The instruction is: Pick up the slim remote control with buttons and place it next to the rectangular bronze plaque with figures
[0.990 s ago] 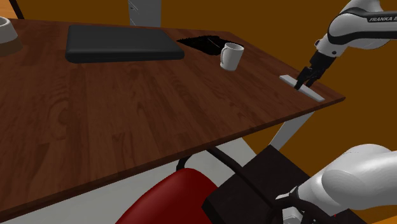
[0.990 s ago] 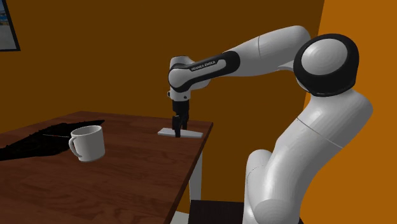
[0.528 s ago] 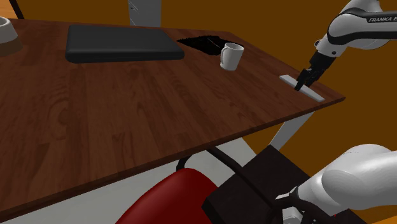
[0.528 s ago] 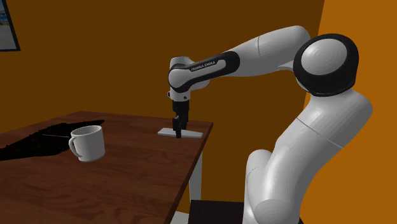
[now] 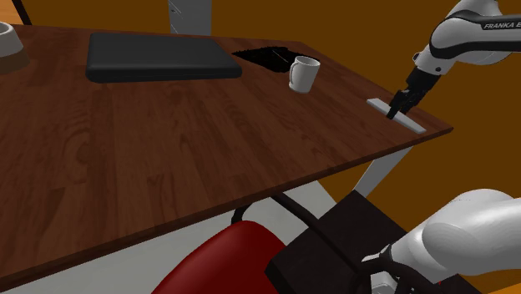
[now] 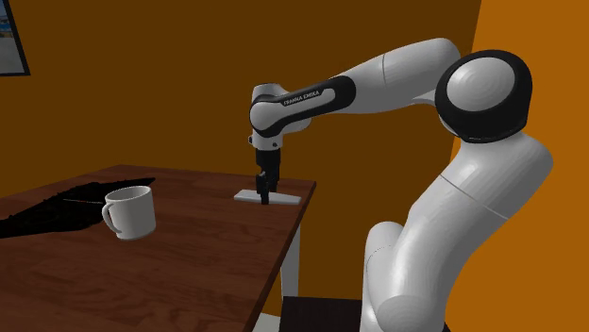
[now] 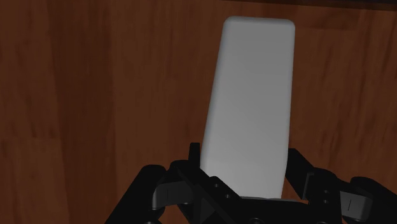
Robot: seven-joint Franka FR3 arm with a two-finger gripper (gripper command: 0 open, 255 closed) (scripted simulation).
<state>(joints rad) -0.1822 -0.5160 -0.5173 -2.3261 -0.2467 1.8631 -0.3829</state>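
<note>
Grips the slim grey remote (image 7: 251, 95) by its long sides, pincer (image 7: 243, 159) squeezed narrow around it. Not lifted yet: lies flat on the brown table (image 5: 167, 150), right under the pincer. Left to do: lift, carry far away past the white mug (image 5: 302, 74) to the dark flat plaque (image 5: 265, 57), set down beside it

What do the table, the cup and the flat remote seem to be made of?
Table: dark wood, slightly glossy; grain streaks show. Cup: perhaps glazed white ceramic, smooth with soft shading, not certain. Remote: plain matte light grey, no buttons or texture drawn; material cannot be told.
</note>
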